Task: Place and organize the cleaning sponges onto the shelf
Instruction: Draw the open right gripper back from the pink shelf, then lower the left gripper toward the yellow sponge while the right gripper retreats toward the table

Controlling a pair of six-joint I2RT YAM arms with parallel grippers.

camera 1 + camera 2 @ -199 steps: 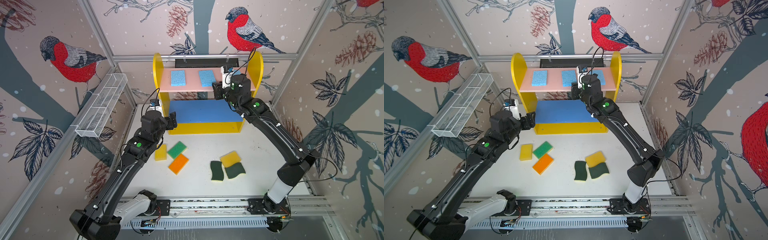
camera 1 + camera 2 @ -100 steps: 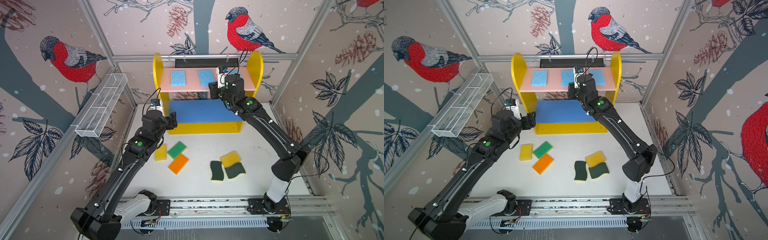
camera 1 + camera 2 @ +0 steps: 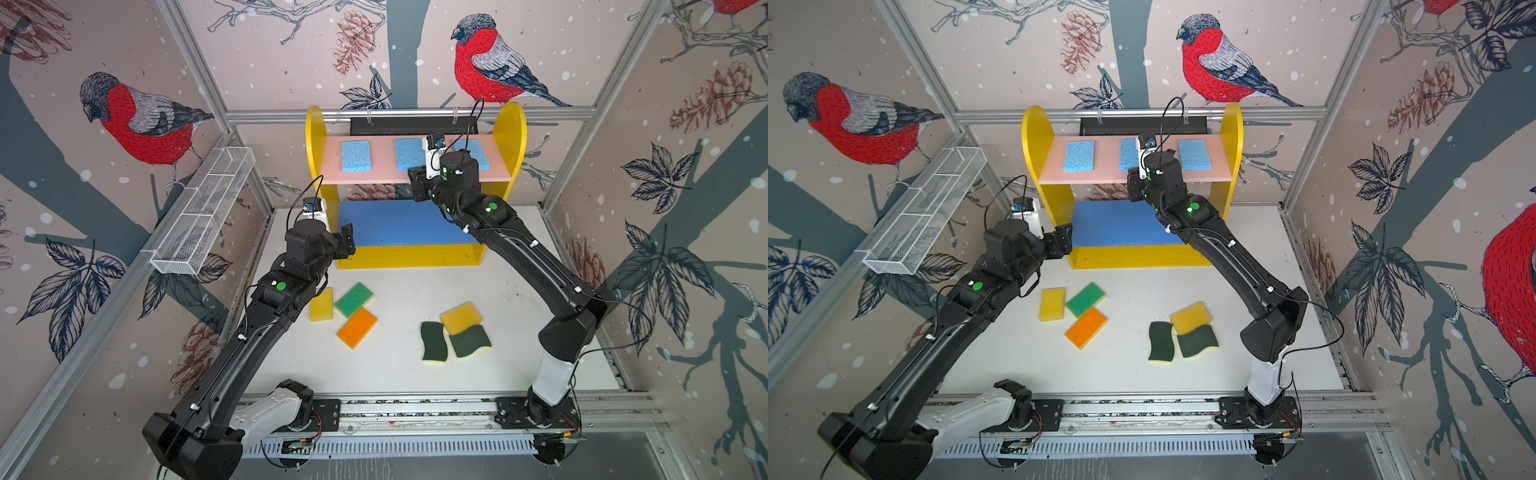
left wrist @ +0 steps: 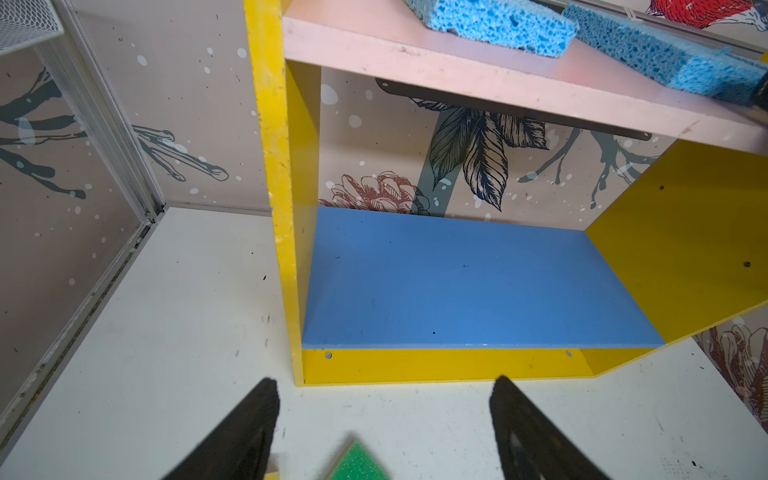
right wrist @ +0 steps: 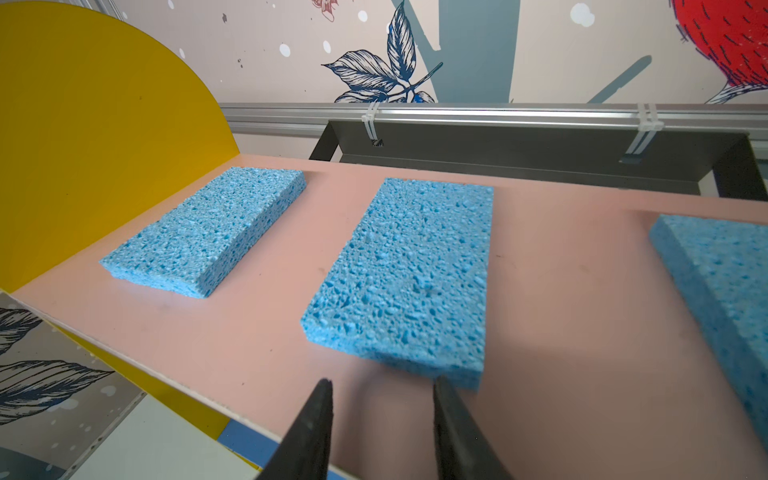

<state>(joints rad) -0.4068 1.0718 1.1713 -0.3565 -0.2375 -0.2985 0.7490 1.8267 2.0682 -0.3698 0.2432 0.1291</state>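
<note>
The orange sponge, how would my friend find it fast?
Start at the yellow-sided shelf by the back wall, then come forward onto the white table. Of three sponges on the left, the orange sponge lies nearest the front, beside the green-topped sponge; nothing else is orange.

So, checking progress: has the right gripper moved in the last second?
Yes. The right gripper slid left along the pink board, from the right-hand blue sponge to the middle blue sponge.

Left of the white worktop (image 3: 395,374), a long wire-mesh basket (image 3: 203,216), slanting; behind the worktop, bullfinch wallpaper (image 3: 486,62); at its front edge, a metal rail (image 3: 415,409).
</note>
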